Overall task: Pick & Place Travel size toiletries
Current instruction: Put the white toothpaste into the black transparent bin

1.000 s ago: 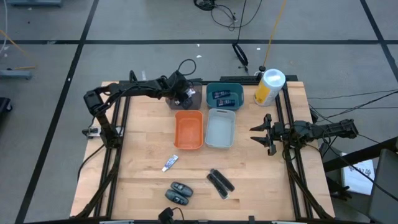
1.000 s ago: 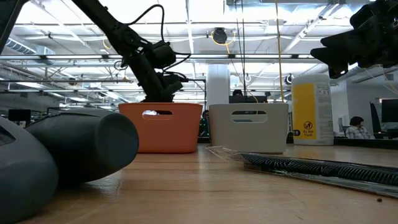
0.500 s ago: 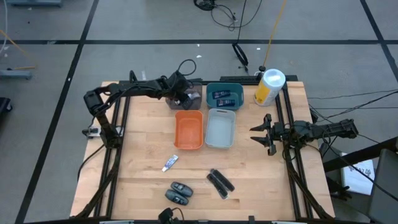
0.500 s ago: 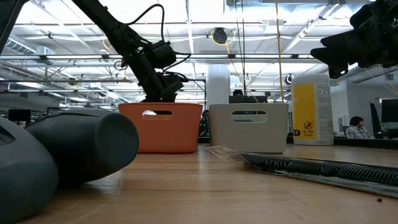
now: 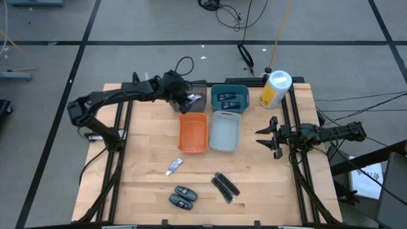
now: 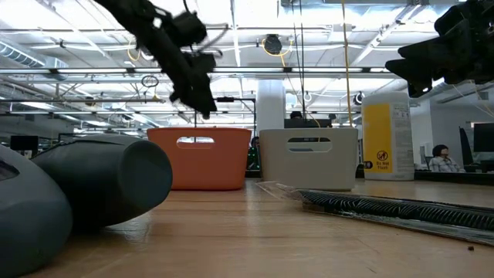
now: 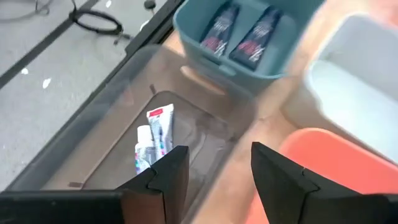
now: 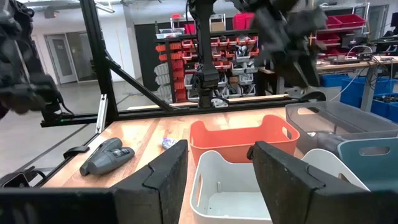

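- Nearest you, at the table's front edge: two dark grey oval items (image 5: pixel 182 197) lie side by side, untouched. Just beside them lie two slim black bars (image 5: pixel 226 187).
- Next back: one silvery-white tube (image 5: pixel 173 166) lies loose on the wood, in front of the orange rectangular bin (image 5: pixel 193 133).
- Mid-table: the orange bin and the white rectangular bin (image 5: pixel 225 131) show nothing inside.
- Right gripper (image 5: pixel 267 137): you find it waiting off the white bin's side, fingers apart, holding nothing.
- Far row: two dark blue tubes (image 7: pixel 242 37) lie in the teal bin (image 7: pixel 205 56).
- Changed: the left gripper (image 5: pixel 189 102) has just opened and lifted above the clear grey bin (image 7: pixel 112 124). Its fingers stand apart, empty.
- The left wrist view and the high view show the other silvery-white tube (image 7: pixel 153 137) resting in that bin; the low view hides it. Judged placed; five items remain.
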